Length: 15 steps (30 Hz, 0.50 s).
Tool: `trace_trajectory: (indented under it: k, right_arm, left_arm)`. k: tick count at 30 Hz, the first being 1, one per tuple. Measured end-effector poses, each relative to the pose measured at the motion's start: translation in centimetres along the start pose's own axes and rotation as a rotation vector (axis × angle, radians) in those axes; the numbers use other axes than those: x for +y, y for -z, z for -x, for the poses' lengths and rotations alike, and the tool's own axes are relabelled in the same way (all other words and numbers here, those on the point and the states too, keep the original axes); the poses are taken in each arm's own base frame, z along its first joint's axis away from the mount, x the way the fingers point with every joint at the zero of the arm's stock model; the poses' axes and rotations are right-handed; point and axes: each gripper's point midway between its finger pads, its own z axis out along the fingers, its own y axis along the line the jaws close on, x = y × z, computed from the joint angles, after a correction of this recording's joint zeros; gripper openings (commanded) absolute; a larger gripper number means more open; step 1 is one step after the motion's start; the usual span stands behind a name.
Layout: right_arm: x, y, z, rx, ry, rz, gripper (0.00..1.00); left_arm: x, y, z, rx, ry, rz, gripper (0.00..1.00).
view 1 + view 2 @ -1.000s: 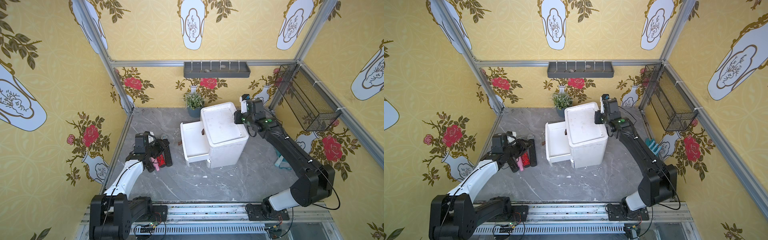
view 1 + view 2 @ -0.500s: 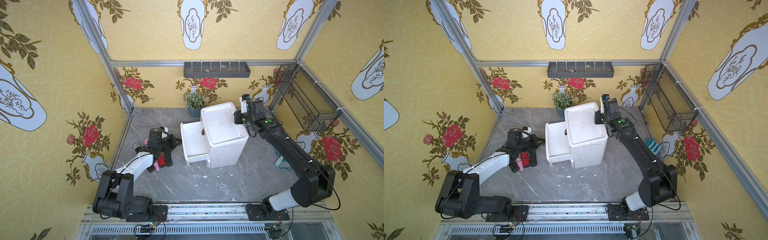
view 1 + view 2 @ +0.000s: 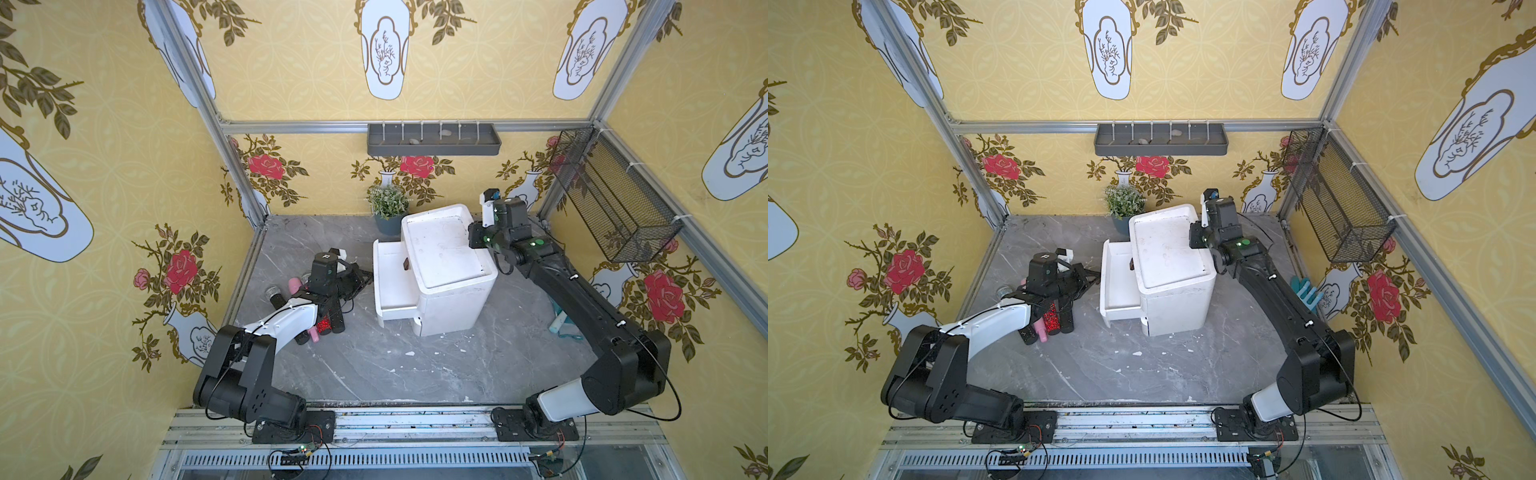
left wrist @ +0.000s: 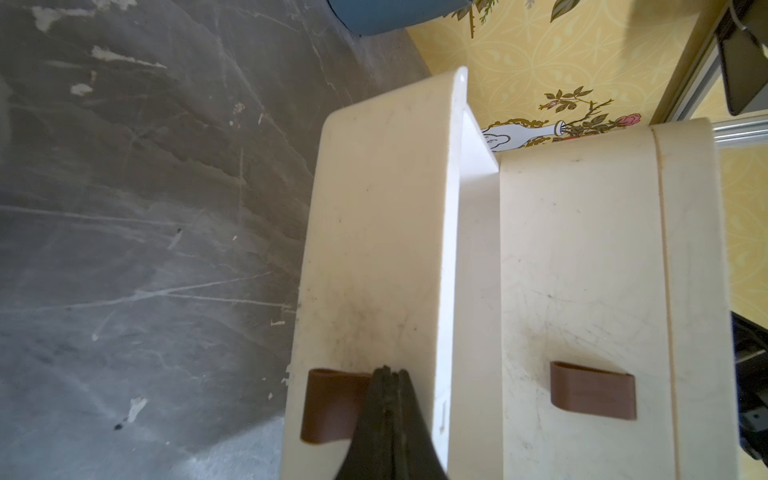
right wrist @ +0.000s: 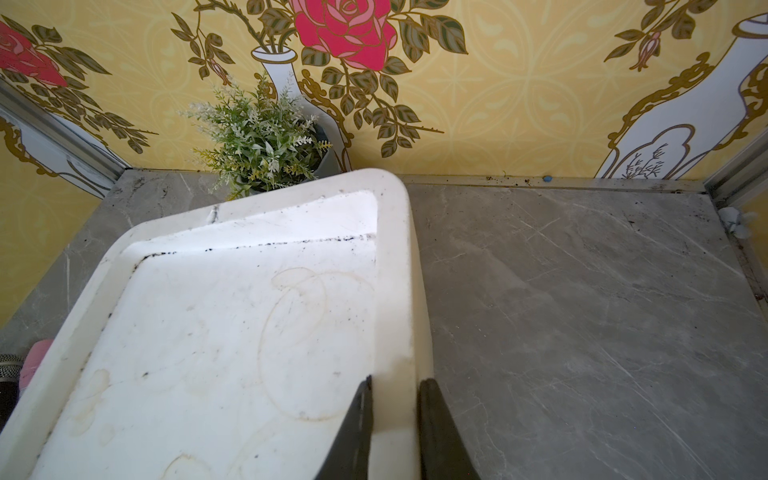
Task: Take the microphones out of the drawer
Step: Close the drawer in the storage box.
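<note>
Brace the cabinet rim (image 5: 395, 374) with the right fingers (image 5: 358, 428) clamped on it, and push the drawer handle (image 4: 332, 399) squarely with the left fingers (image 4: 380, 403), pressed together, presumably to shut the empty-looking drawer (image 3: 390, 278), as the microphones (image 3: 1052, 318) lie on the bench (image 3: 374, 365) behind those fingers.

The white drawer (image 3: 392, 286) stands pulled out of its cabinet (image 3: 444, 249) toward the bench's (image 3: 415, 374) left edge, with a brown handle (image 4: 328, 405) on its front. The microphones (image 3: 1052, 318), red-glitter, pink and black, lie flat in a cluster near the left edge, apart from the drawer.
</note>
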Motion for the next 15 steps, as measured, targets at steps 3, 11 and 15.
trace_trajectory:
  k: [3, 11, 15]
  right_arm:
    - [0.0, 0.0, 0.0, -0.002, -0.002, -0.002, 0.15]
    - [0.0, 0.0, -0.1, -0.006, -0.004, -0.001, 0.15]
    - [-0.1, 0.0, -0.2, -0.006, -0.004, -0.001, 0.15]
  left_arm:
    - [-1.2, -1.3, -1.4, 0.056, -0.001, -0.039, 0.00]
    - [-3.3, -4.3, -2.3, 0.130, 0.012, -0.093, 0.00]
    - [-4.3, -5.6, -3.0, 0.152, 0.011, -0.113, 0.00]
